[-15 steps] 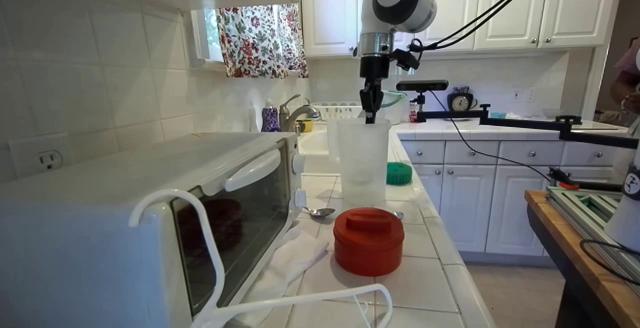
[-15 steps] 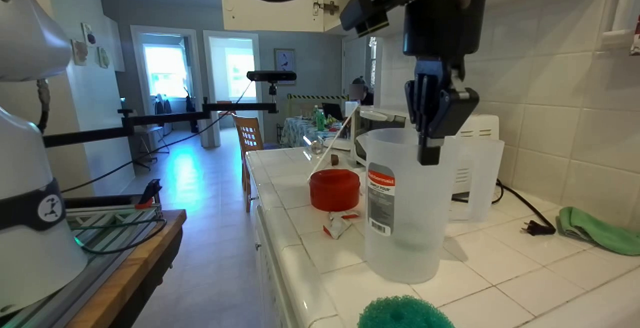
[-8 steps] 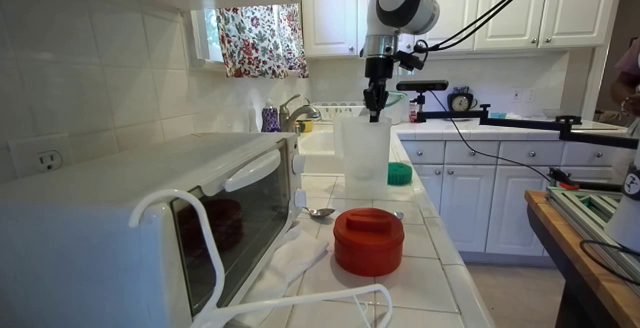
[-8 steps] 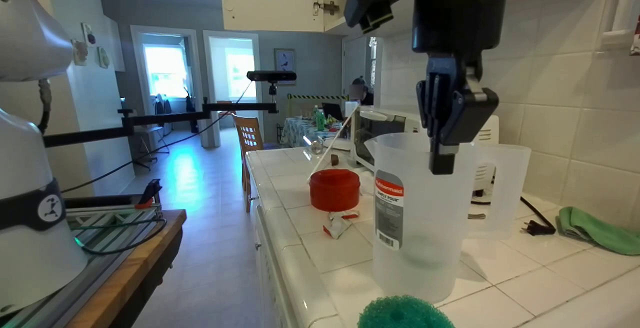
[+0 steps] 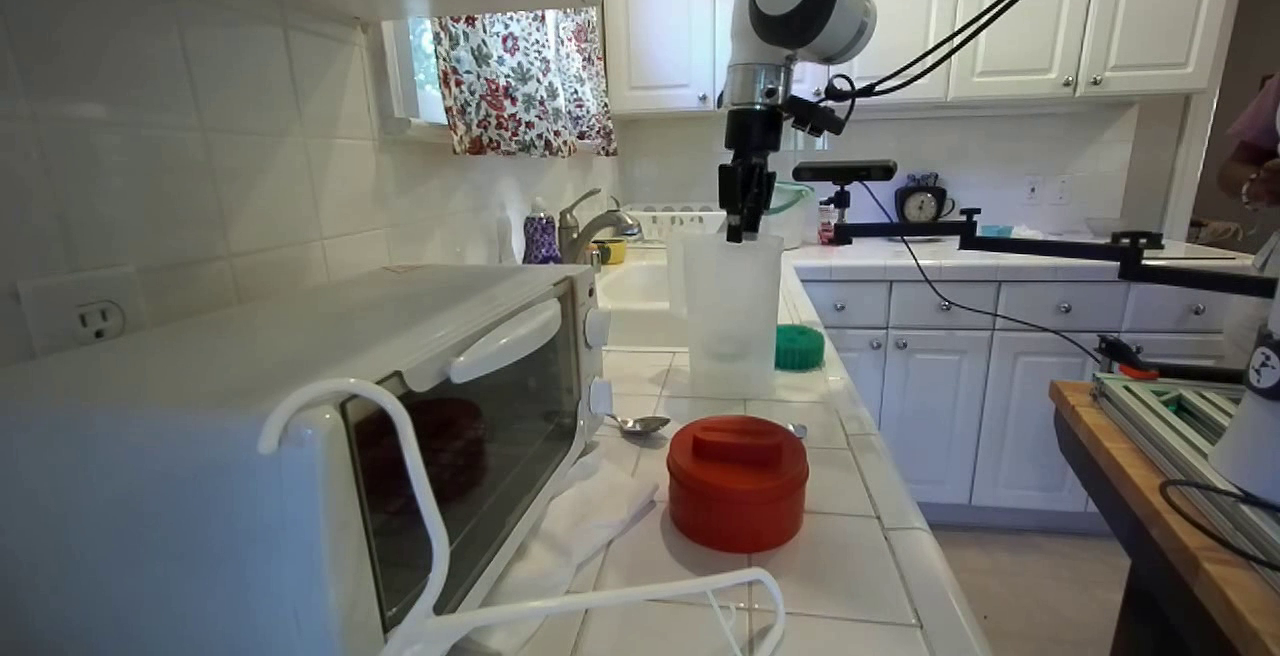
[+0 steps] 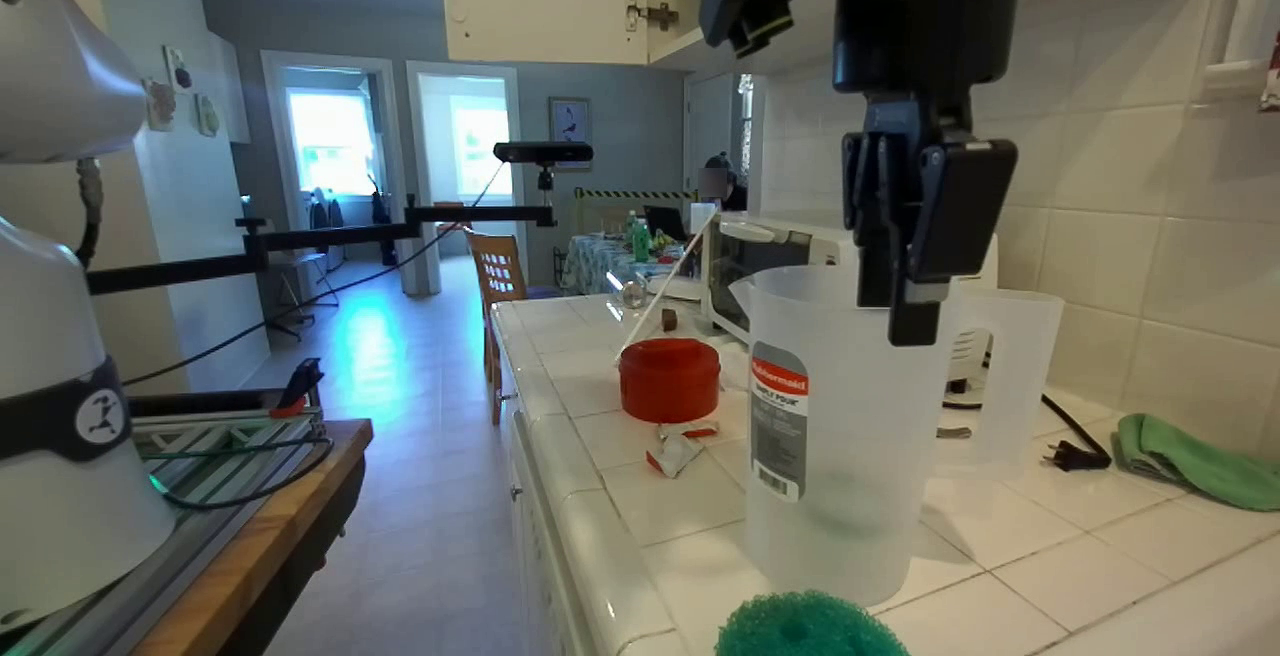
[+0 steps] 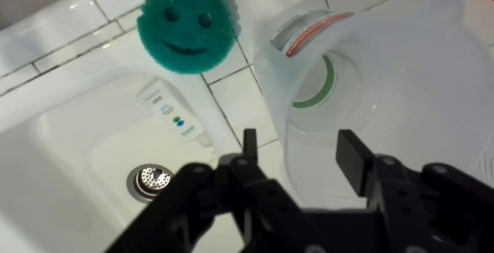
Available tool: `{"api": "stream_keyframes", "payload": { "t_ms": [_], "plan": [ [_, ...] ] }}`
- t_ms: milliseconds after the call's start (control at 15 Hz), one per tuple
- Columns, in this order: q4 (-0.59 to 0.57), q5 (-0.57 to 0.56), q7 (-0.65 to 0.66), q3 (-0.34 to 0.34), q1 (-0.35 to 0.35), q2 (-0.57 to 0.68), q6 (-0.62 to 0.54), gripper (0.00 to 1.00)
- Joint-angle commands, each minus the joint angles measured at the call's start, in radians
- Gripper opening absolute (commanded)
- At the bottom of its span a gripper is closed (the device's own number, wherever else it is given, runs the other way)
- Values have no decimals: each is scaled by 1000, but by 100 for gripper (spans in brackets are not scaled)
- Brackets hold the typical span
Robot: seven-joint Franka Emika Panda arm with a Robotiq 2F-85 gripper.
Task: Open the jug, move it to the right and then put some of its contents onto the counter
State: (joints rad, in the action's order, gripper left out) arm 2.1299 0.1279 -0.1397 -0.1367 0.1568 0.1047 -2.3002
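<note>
Jaws apart, the black two-fingered gripper [image 7: 299,143] straddled one wall of the tall whitish plastic jug [image 6: 860,446], having just let go of it.

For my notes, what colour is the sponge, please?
Green; the wrist view shows the sponge best.

Smooth, frosted plastic walls mark a tall, translucent whitish cylindrical jug [image 6: 842,436], while a long white tabletop [image 5: 850,566] of square tiles shines glossy. A wide round red plastic lid [image 5: 738,496] carries a satin sheen; a round green sponge [image 7: 186,31] looks rough. A silver metal spoon [image 5: 642,425] gleams, a folded green cloth [image 6: 1200,461] appears matt, a black two-fingered pincer [image 7: 298,150] dull.
</note>
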Motion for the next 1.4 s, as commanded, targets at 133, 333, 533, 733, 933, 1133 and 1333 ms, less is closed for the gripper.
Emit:
{"api": "stream_keyframes", "payload": {
  "t_ms": [133,333,533,733,933,1133,1333],
  "plan": [
    [-7,-23,27,-1,-3,-74,72,99],
    [-15,-12,14,5,-12,-120,122,100],
    [-27,6,-7,16,-30,-126,134,100],
    [-29,13,-23,27,-46,-98,113,100],
    [-32,17,-38,30,-50,-65,101,100],
    [-28,18,-46,31,-46,-40,97,100],
    [-28,27,-53,32,-42,-17,88,100]
  ]
}}
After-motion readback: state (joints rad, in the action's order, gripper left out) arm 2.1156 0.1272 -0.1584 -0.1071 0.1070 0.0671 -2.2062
